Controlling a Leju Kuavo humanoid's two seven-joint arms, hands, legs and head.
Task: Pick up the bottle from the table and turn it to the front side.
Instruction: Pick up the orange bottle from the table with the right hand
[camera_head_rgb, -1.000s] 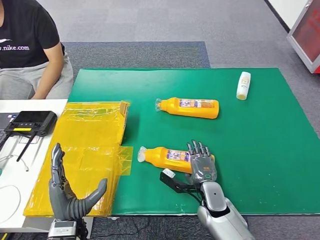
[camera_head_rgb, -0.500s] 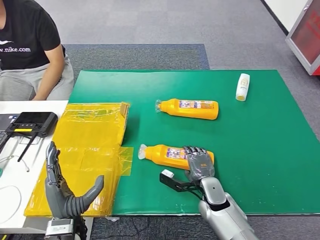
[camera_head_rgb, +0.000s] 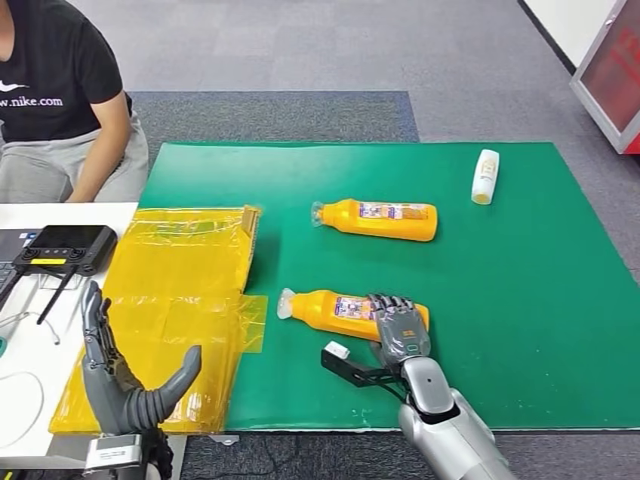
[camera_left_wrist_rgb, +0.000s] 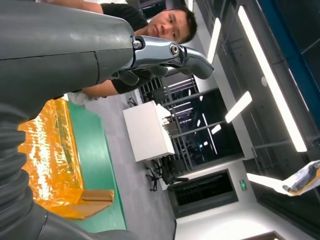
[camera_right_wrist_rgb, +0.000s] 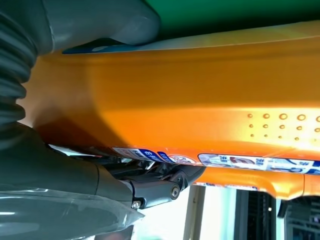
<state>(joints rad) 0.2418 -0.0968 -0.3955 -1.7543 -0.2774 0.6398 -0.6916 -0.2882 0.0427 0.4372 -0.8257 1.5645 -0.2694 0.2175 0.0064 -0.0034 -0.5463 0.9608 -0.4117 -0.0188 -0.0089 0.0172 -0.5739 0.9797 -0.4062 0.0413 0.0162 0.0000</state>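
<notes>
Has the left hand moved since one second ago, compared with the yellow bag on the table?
Yes. The left hand has drifted left across the yellow bag; its fingertips, earlier over the film, are now past the bag's left edge.

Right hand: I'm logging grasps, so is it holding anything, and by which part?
The right hand grips the nearer orange bottle around its base end, away from the cap. The left hand holds nothing.
</notes>
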